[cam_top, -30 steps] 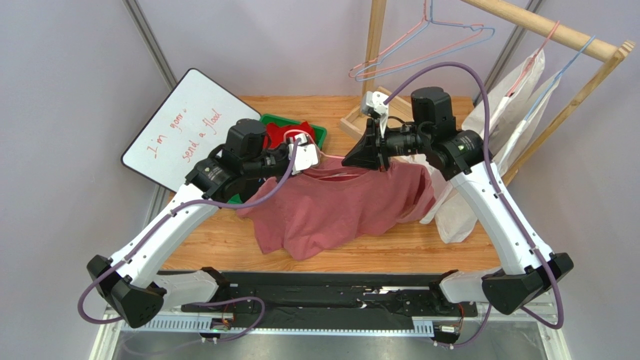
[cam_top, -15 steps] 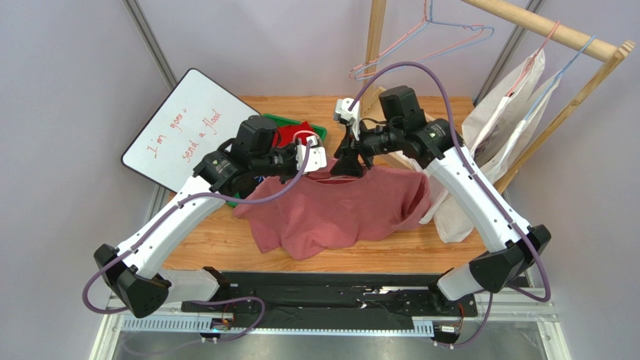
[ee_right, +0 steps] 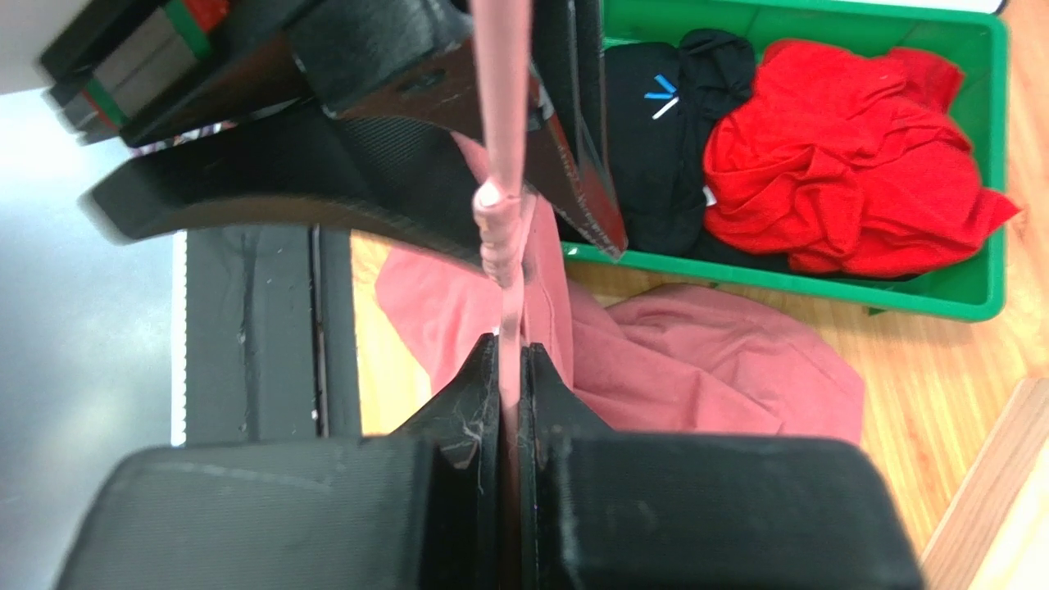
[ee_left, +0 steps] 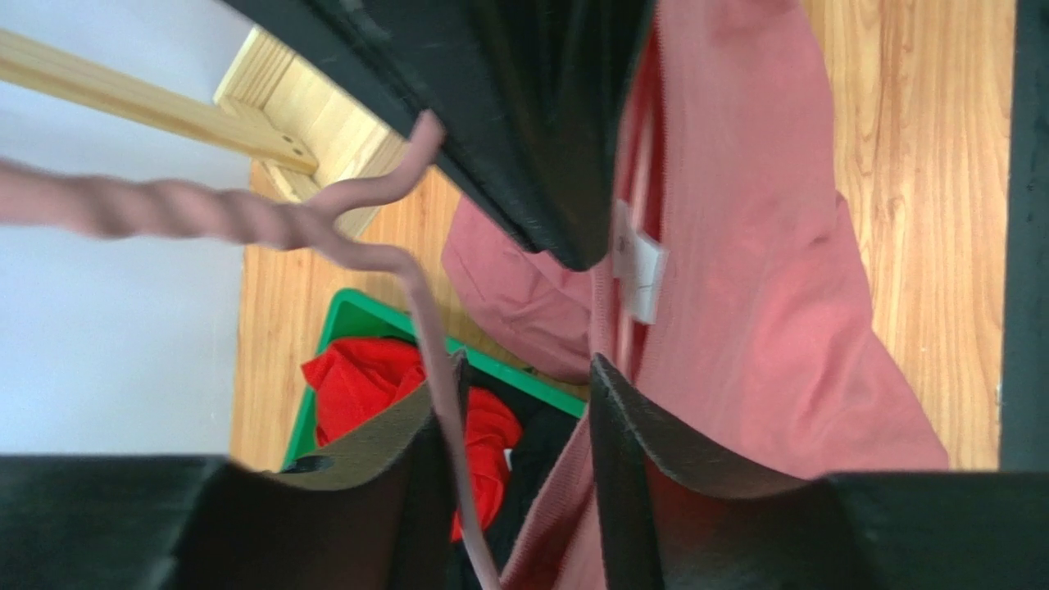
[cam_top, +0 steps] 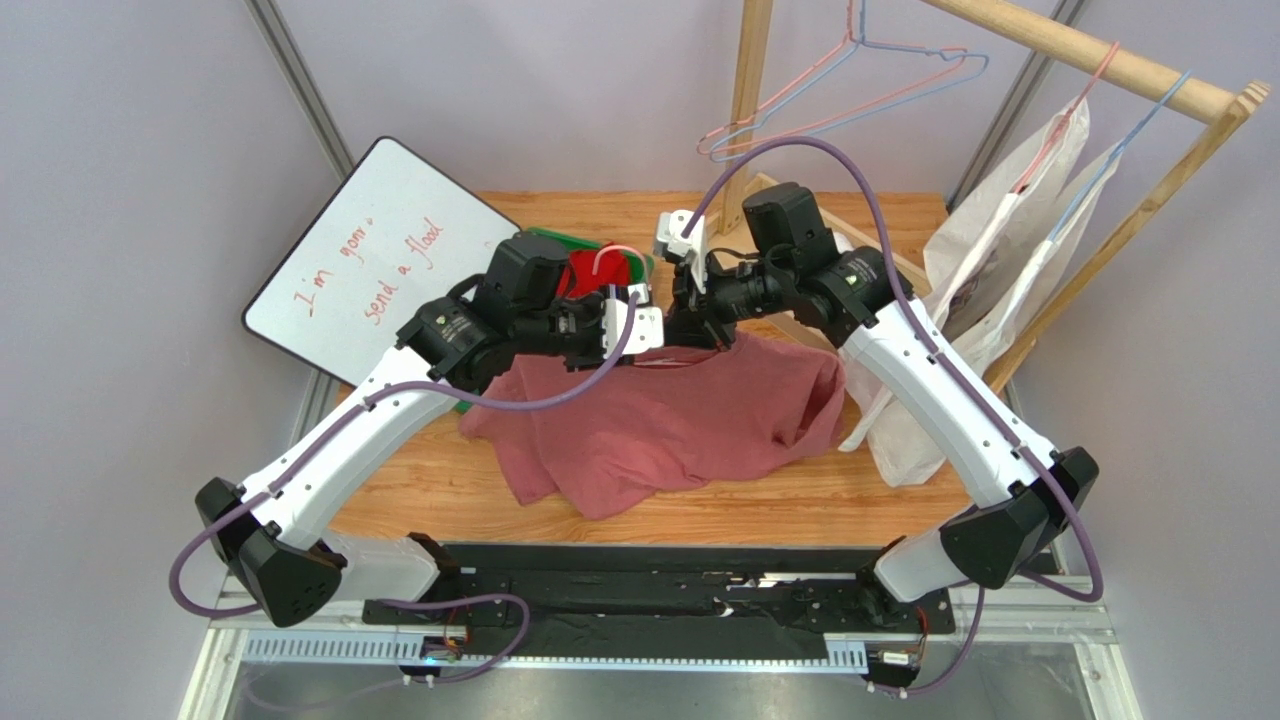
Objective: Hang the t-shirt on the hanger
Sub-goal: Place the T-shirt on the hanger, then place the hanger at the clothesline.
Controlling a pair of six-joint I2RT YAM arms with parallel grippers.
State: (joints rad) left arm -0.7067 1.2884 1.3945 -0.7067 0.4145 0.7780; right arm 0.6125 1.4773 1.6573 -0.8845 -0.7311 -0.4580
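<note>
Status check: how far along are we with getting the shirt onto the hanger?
Done: the hanger is up at the t-shirt collar. In hand: the right pincer is shut on its wire, the left pincer open beside it. Left: the hanger's shoulders are hidden, so seating is unconfirmed; most of the t-shirt lies bunched on the table.

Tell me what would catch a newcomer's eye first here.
The dusty-pink t-shirt lies mid-table, its far edge pulled up. There the right pincer is clamped on the thin pink hanger, with the left pincer open beside it. Behind them, a green bin holds a red garment.
</note>
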